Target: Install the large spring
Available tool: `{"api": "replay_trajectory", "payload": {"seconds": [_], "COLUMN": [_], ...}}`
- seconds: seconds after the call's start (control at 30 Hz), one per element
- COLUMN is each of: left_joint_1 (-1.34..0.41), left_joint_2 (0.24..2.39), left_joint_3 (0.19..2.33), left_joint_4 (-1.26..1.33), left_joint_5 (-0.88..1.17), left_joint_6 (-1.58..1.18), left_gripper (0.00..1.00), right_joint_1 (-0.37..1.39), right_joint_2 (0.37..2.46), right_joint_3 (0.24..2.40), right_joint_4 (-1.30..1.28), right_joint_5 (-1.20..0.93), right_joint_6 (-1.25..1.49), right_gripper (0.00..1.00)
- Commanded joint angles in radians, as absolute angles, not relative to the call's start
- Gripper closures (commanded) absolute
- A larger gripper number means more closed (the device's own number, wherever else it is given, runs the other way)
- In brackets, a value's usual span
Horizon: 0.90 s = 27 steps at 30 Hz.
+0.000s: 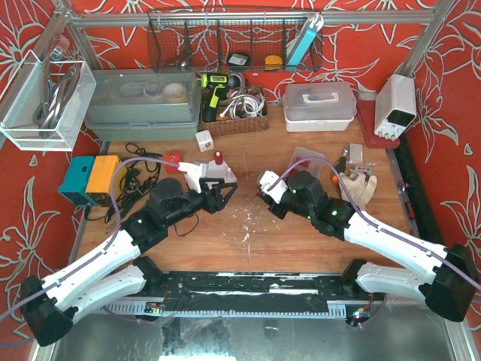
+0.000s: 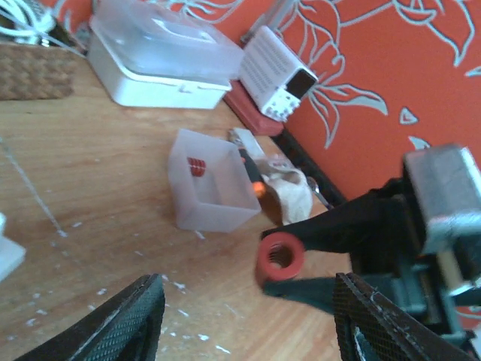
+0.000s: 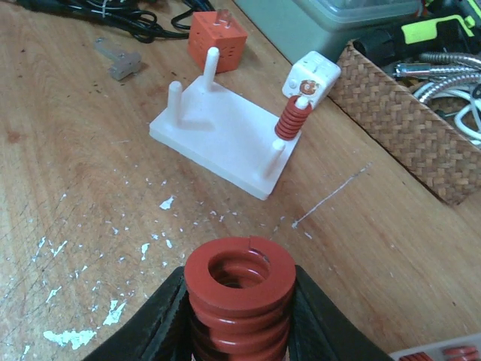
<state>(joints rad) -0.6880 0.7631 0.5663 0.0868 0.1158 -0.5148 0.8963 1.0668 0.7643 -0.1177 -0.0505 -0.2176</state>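
The large spring [image 3: 239,293], red with thick coils, stands upright between the black fingers [image 3: 150,331] of my right gripper [image 3: 240,316], which is shut on it. Beyond it on the wood lies the white base plate [image 3: 218,131] with upright pegs; a small red spring [image 3: 291,119] sits on one peg. In the left wrist view the same large spring [image 2: 279,256] shows end-on in the right gripper's fingers, beyond my left gripper [image 2: 248,301], whose jaws stand apart and hold nothing. From above, the left gripper [image 1: 225,192] is by the base plate [image 1: 214,174], the right gripper [image 1: 263,197] just right of it.
An orange cube [image 3: 218,37], a white cube [image 3: 312,75] and a wicker basket [image 3: 406,128] sit behind the plate. A translucent box [image 2: 210,188] with small red springs, a glove [image 2: 289,195], a white lidded container [image 2: 158,64] and a power supply [image 2: 278,75] stand to the right.
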Motion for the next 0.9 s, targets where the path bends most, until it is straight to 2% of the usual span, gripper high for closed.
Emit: {"api": "replay_trajectory", "payload": {"seconds": [0.0,0.13,0.63,0.87], "left_joint_1": [-0.689,-0.689,-0.693,-0.693], "left_joint_2": [0.854,0.92,1.113,1.154], "left_joint_3": [0.68,0.75,0.809,0.811], "left_joint_4": [-0.082,-0.149,-0.143,-0.149], "left_joint_5": [0.264,0.315,0.423,0.434], "left_joint_6": [-0.456,-0.412,-0.388,-0.377], "left_gripper": [0.38,0.39,0.37,0.4], "right_joint_1": [0.928,0.952,1.03,1.051], "right_joint_2": [1.064,1.082,1.131,1.137], "right_joint_3": [0.713,0.686,0.647,0.639], "right_joint_4": [0.055,0.1,0.192,0.208], "right_joint_5": [-0.071,-0.041,0.019,0.036], "right_joint_6": [-0.261,-0.276,-0.322,-0.341], "right_gripper": [1.0,1.0,1.0,1.0]}}
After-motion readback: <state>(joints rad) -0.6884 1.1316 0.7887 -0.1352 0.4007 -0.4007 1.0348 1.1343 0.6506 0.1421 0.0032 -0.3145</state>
